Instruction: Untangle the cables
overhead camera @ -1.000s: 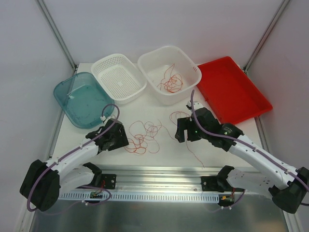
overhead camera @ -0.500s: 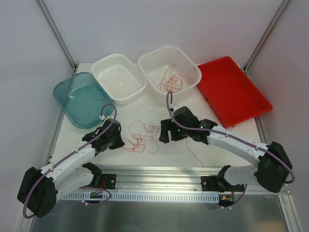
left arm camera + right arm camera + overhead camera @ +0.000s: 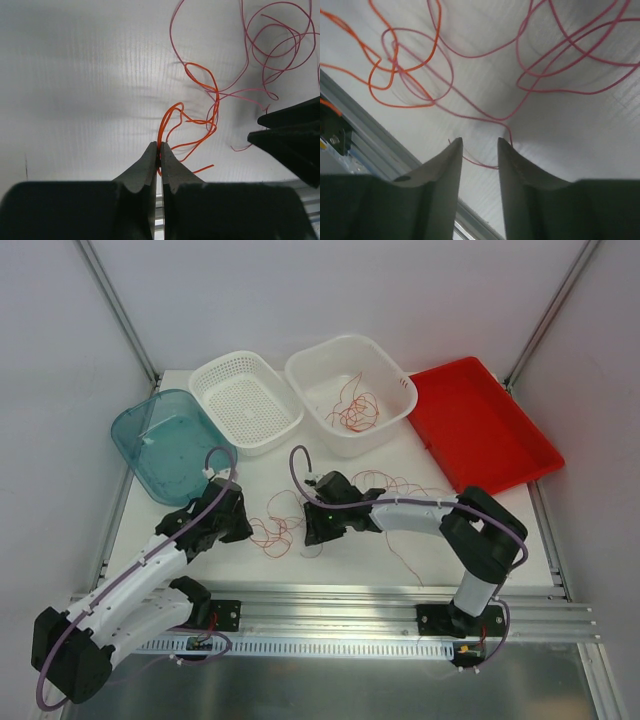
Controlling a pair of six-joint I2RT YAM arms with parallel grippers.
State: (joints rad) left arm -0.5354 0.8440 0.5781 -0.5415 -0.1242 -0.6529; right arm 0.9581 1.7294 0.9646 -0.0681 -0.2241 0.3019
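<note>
One cable (image 3: 215,98) — in left gripper (image 3: 159,146)

White table (image 3: 350,565): loose cables (image 3: 283,531), four bins (image 3: 480,430)

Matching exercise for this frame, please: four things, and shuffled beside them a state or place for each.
1. left gripper
2. right gripper
3. solid white tub
4. red tray

A. far right of the table
B. open, a pink strand crossing the gap
C. shut on an orange strand
D. loose strands inside

Pairs: 1-C, 2-B, 3-D, 4-A
</note>
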